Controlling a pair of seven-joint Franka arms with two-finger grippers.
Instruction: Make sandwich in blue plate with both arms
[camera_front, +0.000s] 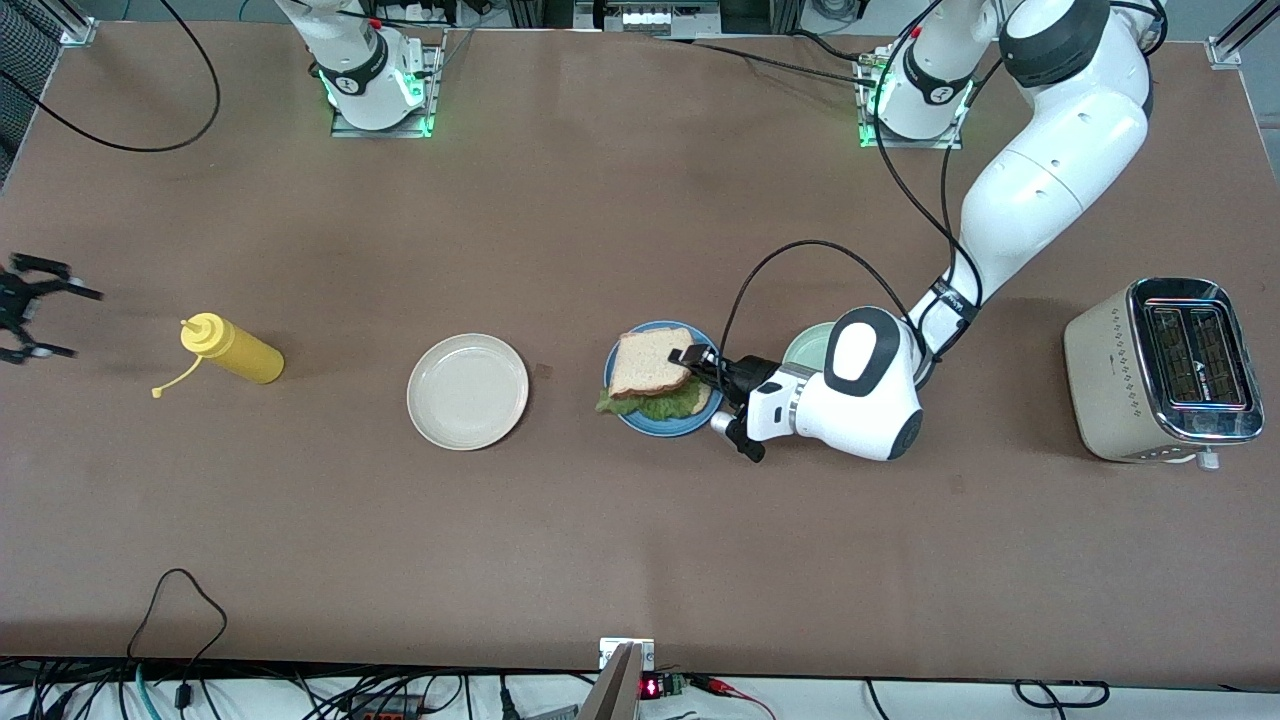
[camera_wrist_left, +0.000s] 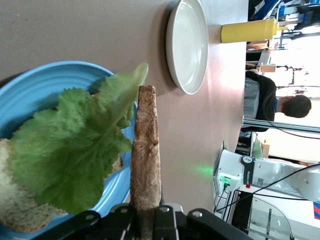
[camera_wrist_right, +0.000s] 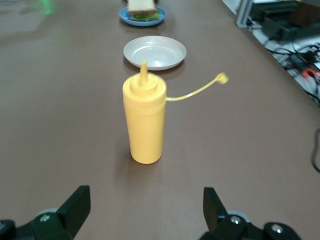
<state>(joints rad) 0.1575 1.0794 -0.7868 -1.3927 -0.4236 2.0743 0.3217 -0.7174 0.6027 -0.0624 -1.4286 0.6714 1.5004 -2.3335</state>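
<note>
Two arms, three plates, one bottle, one toaster on the brown table (camera_front: 600, 560); places given from the blue plate.
Blue plate (camera_front: 660, 425): near mid-table, holds the sandwich parts.
Sandwich: lower bread slice (camera_wrist_left: 20, 220) and lettuce leaf (camera_wrist_left: 75, 155) lie on the blue plate; the leaf hangs past the rim on the side nearer the cream-white plate.
Top bread slice (camera_front: 650, 362): over the lettuce, pinched at one crust edge, seen edge-on in the left wrist view.
Left gripper (camera_front: 697, 358): over the blue plate's edge toward the left arm's end, fingers clamped on the top bread slice.
Mint-green plate (camera_front: 805, 345): just beside the blue plate toward the left arm's end, mostly covered by the left arm.
Cream-white plate (camera_front: 467, 391): near the blue plate, toward the right arm's end.
Yellow squeeze bottle (camera_front: 232, 348): upright, cap off on its tether, well apart from the blue plate, past the cream-white plate.
Right gripper (camera_front: 45, 318): at the table's edge past the bottle, fingers wide apart, holding nothing.
Toaster (camera_front: 1165, 370): well apart from the blue plate, at the left arm's end.
</note>
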